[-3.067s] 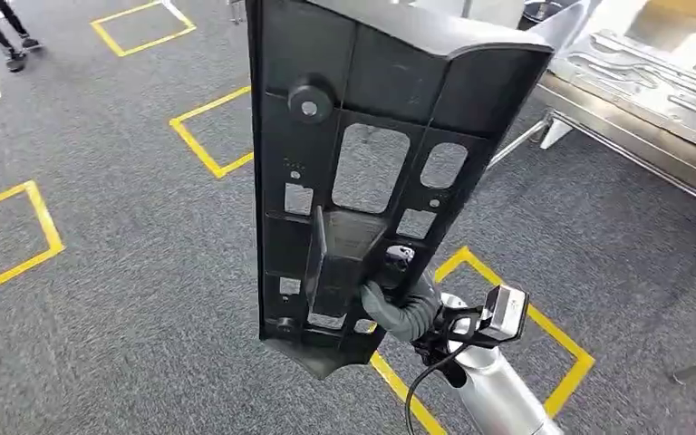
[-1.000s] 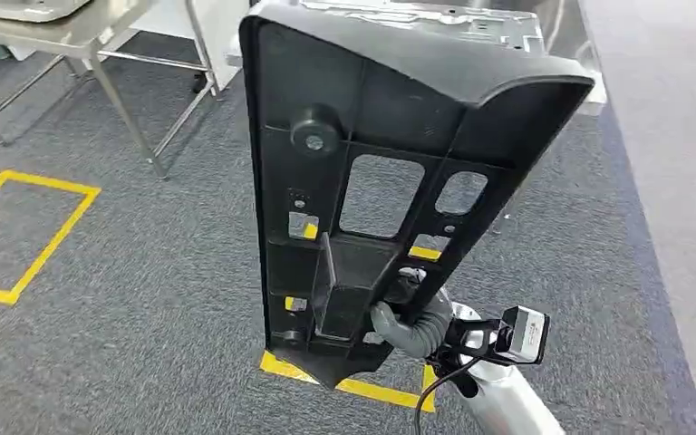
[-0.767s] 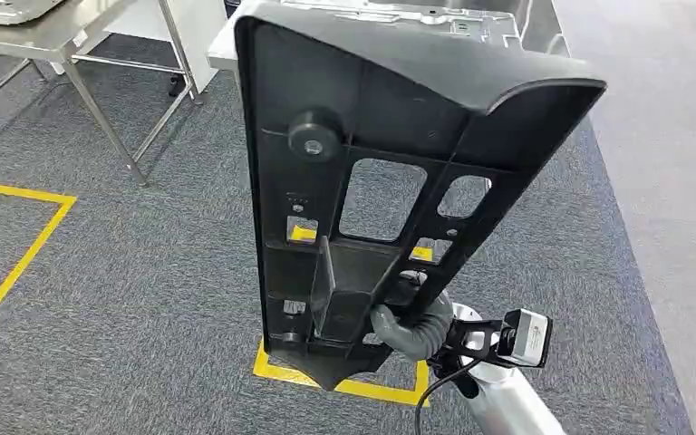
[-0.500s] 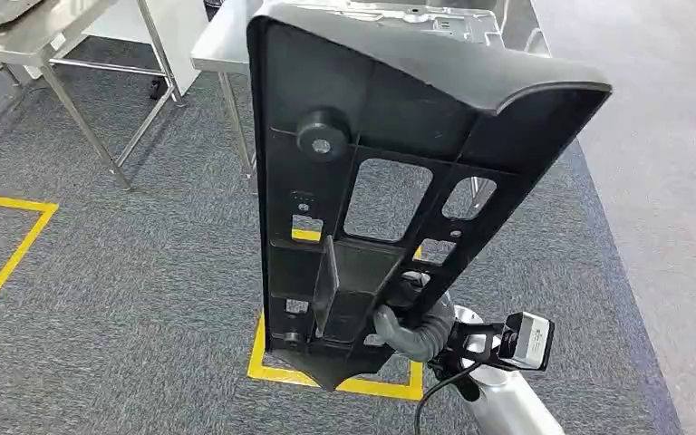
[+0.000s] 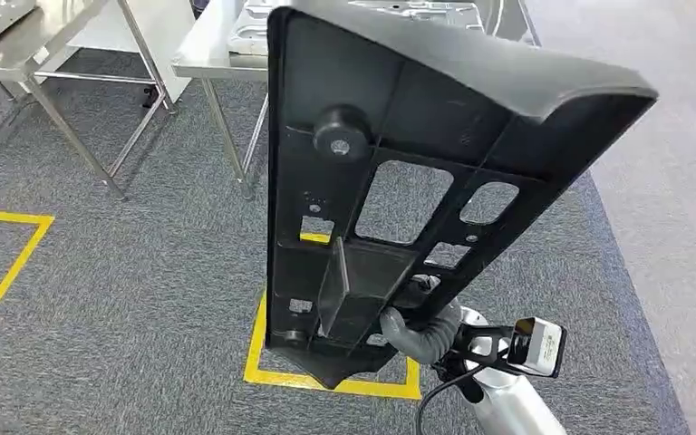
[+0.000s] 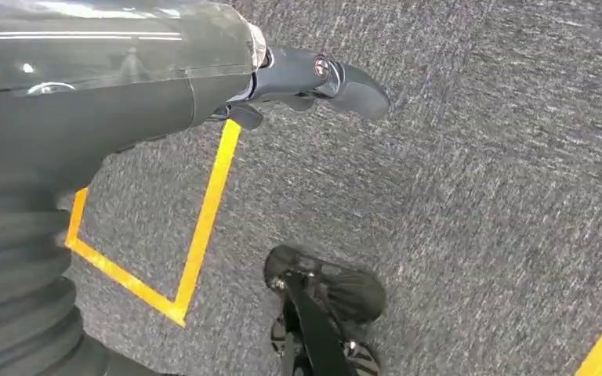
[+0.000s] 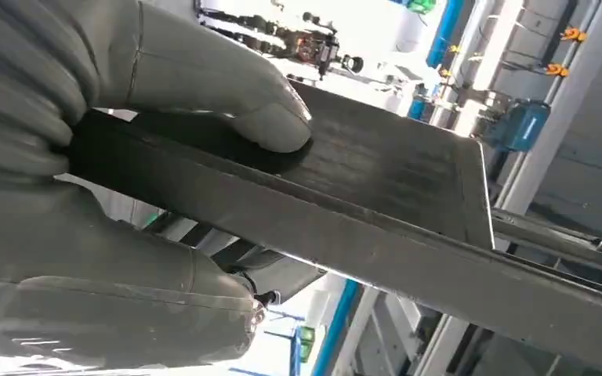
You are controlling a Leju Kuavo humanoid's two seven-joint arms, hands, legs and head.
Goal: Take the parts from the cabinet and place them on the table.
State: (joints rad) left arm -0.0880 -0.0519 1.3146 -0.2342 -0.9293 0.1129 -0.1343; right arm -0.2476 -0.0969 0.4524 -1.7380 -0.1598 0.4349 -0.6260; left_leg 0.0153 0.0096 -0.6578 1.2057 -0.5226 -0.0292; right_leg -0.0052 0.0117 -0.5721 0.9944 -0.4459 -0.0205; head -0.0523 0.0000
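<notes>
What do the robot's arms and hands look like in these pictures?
The right arm is a smooth silver tube with a black cable and a small camera box at the wrist. The right hand has a grey ribbed cover and thick grey thumb. The left hand has a dark grey glossy shell, a ribbed cuff, and darker fingers.

Right hand (image 5: 414,332) grips black part (image 5: 390,181) (upright) before table (image 5: 208,50).

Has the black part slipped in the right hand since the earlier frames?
No visible slip. The right hand grips the black part at the same lower rib. The floor's yellow tape and the steel table shifted because the camera turned.
</notes>
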